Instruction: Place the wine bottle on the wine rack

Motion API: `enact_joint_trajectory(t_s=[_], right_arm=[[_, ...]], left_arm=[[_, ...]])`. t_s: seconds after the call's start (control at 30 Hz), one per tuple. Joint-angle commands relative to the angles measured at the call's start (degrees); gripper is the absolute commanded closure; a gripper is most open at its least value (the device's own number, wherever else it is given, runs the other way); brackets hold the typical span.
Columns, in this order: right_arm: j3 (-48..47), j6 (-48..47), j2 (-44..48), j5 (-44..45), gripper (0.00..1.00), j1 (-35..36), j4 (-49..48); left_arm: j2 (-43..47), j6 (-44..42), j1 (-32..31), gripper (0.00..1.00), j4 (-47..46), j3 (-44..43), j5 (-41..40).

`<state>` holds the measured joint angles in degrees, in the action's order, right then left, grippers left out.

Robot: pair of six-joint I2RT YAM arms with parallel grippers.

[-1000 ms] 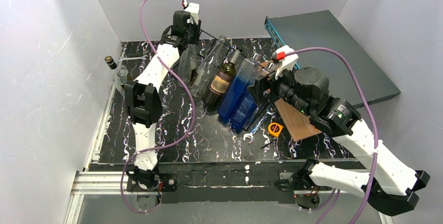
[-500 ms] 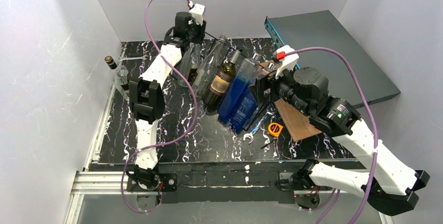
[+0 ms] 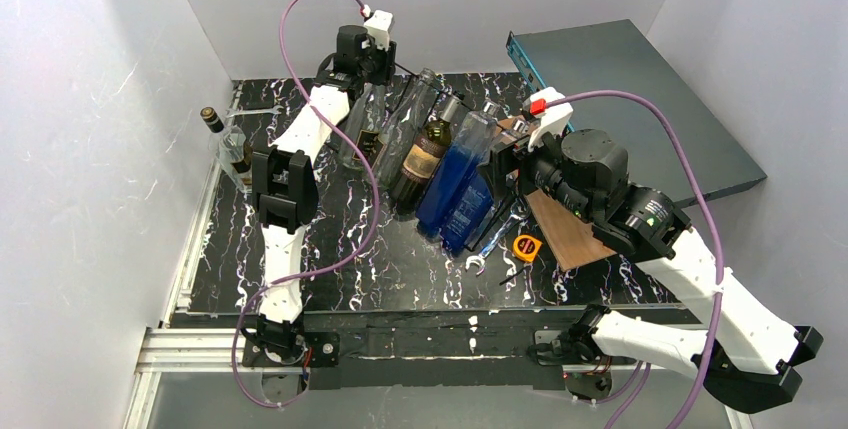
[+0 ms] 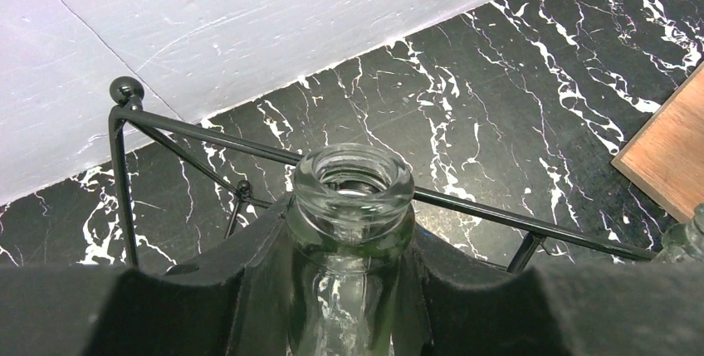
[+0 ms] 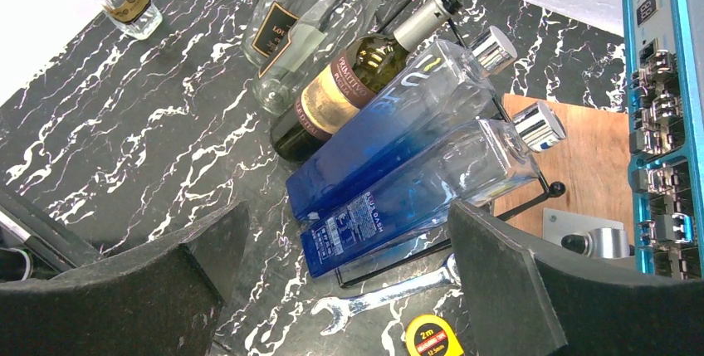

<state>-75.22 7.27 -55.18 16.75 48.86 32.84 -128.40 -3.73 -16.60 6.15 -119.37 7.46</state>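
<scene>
My left gripper [image 3: 362, 61] is shut on the neck of a clear glass wine bottle [image 3: 364, 127], which leans at the left end of the black wire wine rack [image 3: 398, 66]. In the left wrist view the pads [image 4: 249, 265] clamp the neck just under the open mouth [image 4: 354, 182], and the rack's top bar [image 4: 515, 221] runs behind it. The rack also holds a clear bottle [image 3: 408, 119], a dark bottle with a brown label [image 3: 422, 159] and two blue bottles [image 3: 455, 189]. My right gripper [image 3: 500, 164] is open and empty, hovering above the blue bottles [image 5: 390, 198].
A small bottle with a dark cap [image 3: 222, 134] stands at the table's left edge. A wrench [image 3: 495, 244], a yellow tape measure [image 3: 526, 246] and a wooden board [image 3: 565, 234] lie right of the rack. A grey, teal-edged box [image 3: 620, 89] sits at the back right.
My left gripper has moved a little right and down with the clear bottle, which now leans at the rack's left end. The right arm has not moved.
</scene>
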Motion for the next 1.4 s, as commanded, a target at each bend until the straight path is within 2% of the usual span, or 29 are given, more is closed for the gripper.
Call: enact_joint_trajectory(t_s=[0.0,0.07,0.2,0.37,0.5,0.77,0.87,1.3,1.37], right_arm=[[-1.5,-0.62,0.95,1.31,0.02,-0.17,-1.66],[-1.35,-0.47,1.1,1.31,0.02,-0.17,-1.62],[-0.78,-0.02,1.68,1.18,0.01,-0.17,-1.87],[-0.54,0.2,2.03,0.88,0.02,-0.17,-1.9],[-0.79,0.37,2.09,0.54,0.02,-0.17,-1.9],[-1.01,0.86,2.37,0.01,0.01,-0.17,-1.86],[-1.16,1.14,2.64,-0.21,0.02,-0.17,-1.87],[0.2,1.97,4.38,-1.11,0.02,-0.17,-2.52],[0.25,1.88,4.51,-1.24,0.02,-0.17,-2.52]], left_arm=[[-0.19,8.43,-1.94,0.95,3.3,-0.87,6.4],[-0.19,8.39,-2.12,0.86,3.25,-0.87,7.04],[0.07,7.97,-2.42,0.76,3.67,-0.86,6.78],[0.72,7.55,-2.43,0.57,4.53,-0.8,5.81],[1.59,6.81,-2.47,0.48,4.73,-0.14,5.69],[3.73,6.81,-2.44,0.37,5.79,0.55,3.61],[5.42,6.19,-2.4,0.3,6.95,0.62,2.73],[14.89,4.87,-2.35,0.17,12.95,2.92,-2.28],[16.86,4.86,-2.26,0.11,14.14,3.41,-3.46]])
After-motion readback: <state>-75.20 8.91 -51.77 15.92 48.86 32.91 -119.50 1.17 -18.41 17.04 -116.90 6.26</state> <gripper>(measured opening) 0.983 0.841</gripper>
